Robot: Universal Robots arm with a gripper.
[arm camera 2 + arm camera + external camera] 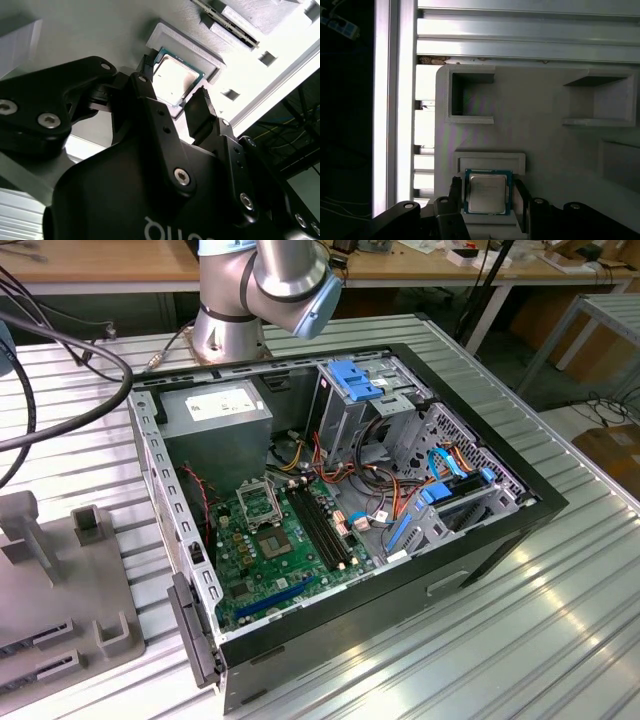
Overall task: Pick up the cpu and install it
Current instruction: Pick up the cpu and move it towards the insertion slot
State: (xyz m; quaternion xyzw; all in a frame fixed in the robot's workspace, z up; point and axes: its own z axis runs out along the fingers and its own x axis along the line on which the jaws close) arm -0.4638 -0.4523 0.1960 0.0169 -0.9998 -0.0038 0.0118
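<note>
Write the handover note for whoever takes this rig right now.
Pincer: set around the cpu; not yet gripping it.
Cpu: lying in its recess in the grey parts tray, which sits at the exterior view's left of the open computer case.
Done: pincer placed at the cpu.
Left: pick-up still to do; cpu not yet installed in the socket on the green motherboard.

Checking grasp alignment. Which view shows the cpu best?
First wrist view: the cpu is seen square-on, its whole metal top visible in the grey holder. The second wrist view shows the cpu at a slant, one edge covered. The exterior view takes in the computer case.
</note>
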